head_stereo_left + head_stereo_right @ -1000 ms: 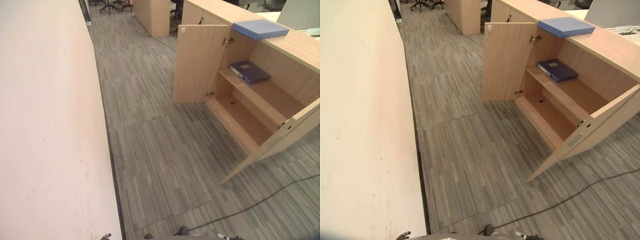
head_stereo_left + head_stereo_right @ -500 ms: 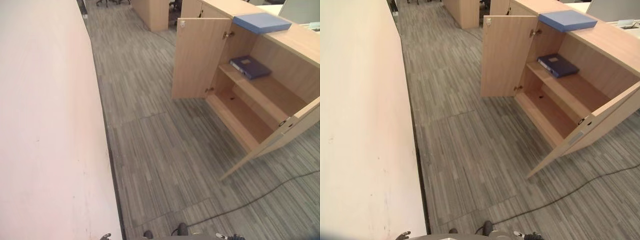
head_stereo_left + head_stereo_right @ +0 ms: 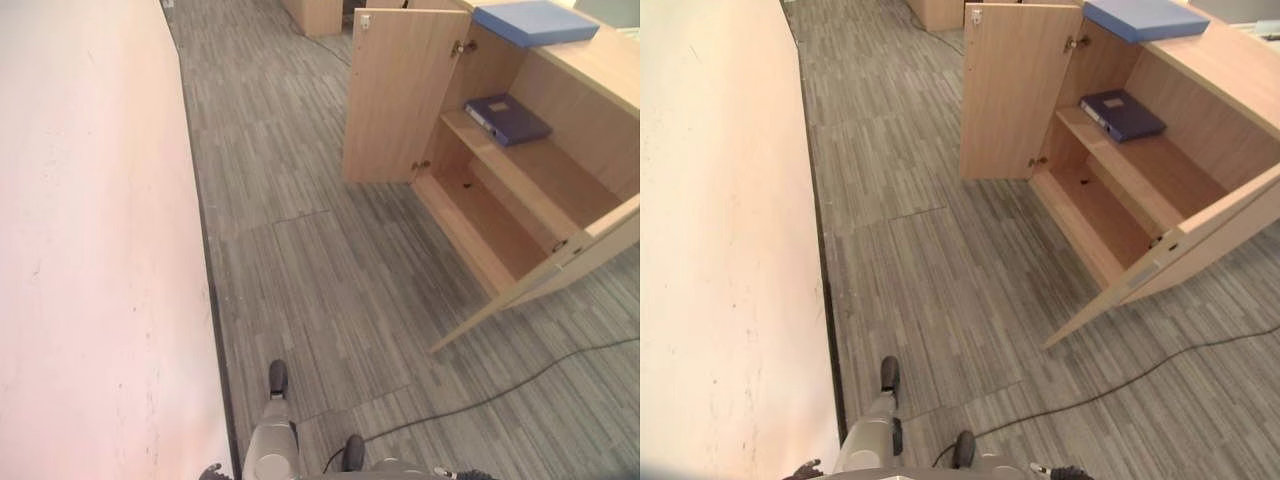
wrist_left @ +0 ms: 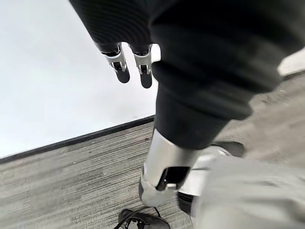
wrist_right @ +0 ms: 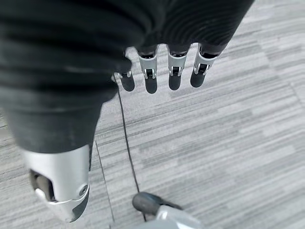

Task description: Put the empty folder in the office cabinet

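Both robot hands hang relaxed and empty: left robot hand [image 4: 133,67], right robot hand [image 5: 162,71]. The light blue folder [image 3: 535,22] lies flat on the cabinet [image 3: 590,70] top at 2 o'clock, long axis running toward 4 o'clock, likely nearer the right arm.

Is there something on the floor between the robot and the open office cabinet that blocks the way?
Nothing visible blocks it. The grey carpet floor up to the office cabinet is bare except for a thin black cable. Both cabinet doors stand open; the near door swings out toward the path. A dark blue folder already lies on the upper shelf.
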Available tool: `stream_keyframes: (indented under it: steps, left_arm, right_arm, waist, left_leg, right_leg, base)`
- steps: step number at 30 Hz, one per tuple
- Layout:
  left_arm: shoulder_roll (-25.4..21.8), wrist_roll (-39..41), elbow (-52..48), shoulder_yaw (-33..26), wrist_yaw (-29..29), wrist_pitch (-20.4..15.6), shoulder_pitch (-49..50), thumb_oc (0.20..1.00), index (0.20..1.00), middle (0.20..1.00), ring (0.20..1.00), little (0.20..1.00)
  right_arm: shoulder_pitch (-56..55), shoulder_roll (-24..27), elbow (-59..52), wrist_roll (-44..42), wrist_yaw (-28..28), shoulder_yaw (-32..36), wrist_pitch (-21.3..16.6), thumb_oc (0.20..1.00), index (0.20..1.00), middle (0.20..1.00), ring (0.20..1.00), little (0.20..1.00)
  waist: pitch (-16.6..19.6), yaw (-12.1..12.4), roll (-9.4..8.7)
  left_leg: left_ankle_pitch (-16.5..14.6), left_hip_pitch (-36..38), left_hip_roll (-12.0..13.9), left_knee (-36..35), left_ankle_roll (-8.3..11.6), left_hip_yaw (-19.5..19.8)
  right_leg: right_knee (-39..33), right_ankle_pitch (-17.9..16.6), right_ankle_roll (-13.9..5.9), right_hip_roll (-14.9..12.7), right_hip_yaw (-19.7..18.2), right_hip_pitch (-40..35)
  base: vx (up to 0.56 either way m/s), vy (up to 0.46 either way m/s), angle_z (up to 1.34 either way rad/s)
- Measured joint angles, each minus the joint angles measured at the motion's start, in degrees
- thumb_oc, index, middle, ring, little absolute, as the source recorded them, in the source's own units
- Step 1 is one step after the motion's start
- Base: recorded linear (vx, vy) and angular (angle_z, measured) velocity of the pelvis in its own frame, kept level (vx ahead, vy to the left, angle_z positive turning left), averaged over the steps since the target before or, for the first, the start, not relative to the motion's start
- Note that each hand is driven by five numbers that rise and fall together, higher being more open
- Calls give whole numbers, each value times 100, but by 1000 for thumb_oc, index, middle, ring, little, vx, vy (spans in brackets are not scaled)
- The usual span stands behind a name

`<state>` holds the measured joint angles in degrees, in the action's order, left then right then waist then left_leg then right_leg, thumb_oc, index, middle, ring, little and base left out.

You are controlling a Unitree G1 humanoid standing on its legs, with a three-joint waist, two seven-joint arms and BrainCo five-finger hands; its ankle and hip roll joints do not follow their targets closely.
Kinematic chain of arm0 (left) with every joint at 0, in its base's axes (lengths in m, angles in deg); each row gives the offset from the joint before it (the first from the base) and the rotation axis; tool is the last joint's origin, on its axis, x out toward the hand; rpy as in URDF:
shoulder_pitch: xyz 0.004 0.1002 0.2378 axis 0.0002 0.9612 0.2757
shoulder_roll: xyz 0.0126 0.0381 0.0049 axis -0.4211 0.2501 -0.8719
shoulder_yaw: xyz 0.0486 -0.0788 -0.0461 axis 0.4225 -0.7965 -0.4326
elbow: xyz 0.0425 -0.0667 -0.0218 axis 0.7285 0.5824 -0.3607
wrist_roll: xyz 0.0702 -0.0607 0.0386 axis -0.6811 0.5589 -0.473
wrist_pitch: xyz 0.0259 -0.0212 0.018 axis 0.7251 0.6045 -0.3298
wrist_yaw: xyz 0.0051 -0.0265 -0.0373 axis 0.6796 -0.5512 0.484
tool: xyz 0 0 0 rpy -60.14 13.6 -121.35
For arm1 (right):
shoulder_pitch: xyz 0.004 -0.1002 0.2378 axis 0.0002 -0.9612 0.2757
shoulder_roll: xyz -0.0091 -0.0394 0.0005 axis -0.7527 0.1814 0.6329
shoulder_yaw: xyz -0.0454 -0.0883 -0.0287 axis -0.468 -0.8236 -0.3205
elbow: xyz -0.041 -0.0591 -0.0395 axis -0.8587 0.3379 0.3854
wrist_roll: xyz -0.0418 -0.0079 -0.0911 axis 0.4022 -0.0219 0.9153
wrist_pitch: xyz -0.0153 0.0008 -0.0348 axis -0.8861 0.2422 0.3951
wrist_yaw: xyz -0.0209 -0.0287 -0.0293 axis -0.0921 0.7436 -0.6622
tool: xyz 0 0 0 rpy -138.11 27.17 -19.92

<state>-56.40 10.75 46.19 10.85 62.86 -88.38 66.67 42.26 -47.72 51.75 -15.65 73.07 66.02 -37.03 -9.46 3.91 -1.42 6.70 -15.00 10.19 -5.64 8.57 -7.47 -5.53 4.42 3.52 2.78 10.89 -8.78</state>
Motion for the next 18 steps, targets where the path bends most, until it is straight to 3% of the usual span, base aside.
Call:
stream_keyframes:
  steps: [3,4,5,6,7,8,9,10,11,13,16,18]
  left_arm:
    - [23,-1,4,-25,-6,23,306,1000,1000,1000,1000,1000]
    - [34,0,38,-35,-13,26,334,1000,1000,1000,1000,1000]
    - [12,0,19,-43,-34,28,397,1000,1000,1000,1000,1000]
    - [18,-1,-82,-9,-19,-30,458,1000,1000,1000,1000,1000]
    - [-158,-1,-138,-35,-36,-87,415,1000,1000,1000,1000,1000]
    - [-170,0,-159,-119,-60,-22,239,1000,1000,1000,1000,1000]
    - [-229,15,-234,92,-87,-8,277,1000,1000,1000,1000,1000]
    - [-195,0,-241,156,-92,-4,283,1000,1000,1000,1000,1000]
    - [-207,-4,-406,310,-72,9,281,1000,1000,1000,1000,1000]
    - [-227,-4,-639,251,-48,-61,211,1000,1000,1000,1000,1000]
    - [-183,-10,-557,308,-25,-57,117,1000,1000,1000,1000,1000]
    - [-170,-19,-481,265,-24,-44,117,1000,1000,1000,1000,1000]
  right_arm:
    - [-180,10,-6,51,9,10,9,1000,1000,1000,1000,1000]
    - [-215,1,51,53,29,8,21,1000,1000,1000,1000,1000]
    - [-286,-53,90,109,134,2,21,1000,1000,1000,1000,1000]
    - [-443,-125,54,150,127,77,10,1000,1000,1000,1000,1000]
    - [-427,-112,25,155,132,32,21,1000,1000,1000,1000,1000]
    - [-556,78,-480,184,136,-62,121,1000,1000,1000,1000,1000]
    - [-622,170,-713,209,108,5,61,1000,1000,1000,1000,1000]
    - [-651,228,-739,192,120,-19,27,1000,1000,1000,1000,1000]
    - [-676,325,-805,196,281,-144,-39,1000,1000,1000,1000,1000]
    - [-534,324,-918,200,323,-257,-28,1000,1000,1000,1000,1000]
    - [-108,369,-779,213,214,-266,82,1000,1000,1000,1000,1000]
    - [30,325,-635,209,98,-274,117,1000,1000,1000,1000,1000]
  waist:
    - [347,45,71]
    - [401,44,39]
    - [374,43,-34]
    - [573,-25,45]
    - [647,6,-51]
    - [369,35,-51]
    - [308,-110,-65]
    - [359,-180,-36]
    - [371,-230,14]
    - [315,-373,52]
    - [120,-351,313]
    - [98,-355,287]
  left_leg:
    - [68,257,-154,85,-117,-86]
    - [275,440,-293,-20,-366,-165]
    - [440,801,-604,-15,-792,-491]
    - [-16,1100,-902,-16,-1057,-612]
    - [-272,1332,-1242,47,-1202,-620]
    - [-632,1635,-1477,251,-1664,-800]
    - [-756,1785,-1615,322,-1530,-680]
    - [-836,1997,-1744,304,-1644,-557]
    - [-919,2199,-1742,304,-1654,-348]
    - [-910,2317,-1640,231,-1553,-120]
    - [-1073,2592,-1367,257,-1234,27]
    - [-1163,2747,-1335,267,-1094,18]
  right_leg:
    - [12,281,-285,-233,-162,-152]
    - [23,378,-430,-402,-199,-250]
    - [398,489,-733,-818,-181,-381]
    - [1750,588,-753,-1357,197,-1]
    - [2742,515,-1011,-1736,130,427]
    - [5012,-173,-1361,-2394,-17,1224]
    - [6311,-524,-1053,-2902,266,1727]
    - [6909,-542,-1071,-3101,283,2140]
    - [6797,-307,-968,-2955,416,2560]
    - [5671,114,-888,-2470,499,2937]
    - [3594,141,-831,-1649,734,2834]
    - [2251,13,-822,-1345,1082,2673]
  base:
    - [299,255,-34]
    - [244,233,-49]
    - [471,602,-44]
    - [450,699,-39]
    - [597,915,-16]
    - [432,581,20]
    - [288,262,49]
    - [214,8,85]
    - [218,-68,82]
    - [245,-141,90]
    - [217,-129,44]
    - [335,-163,24]
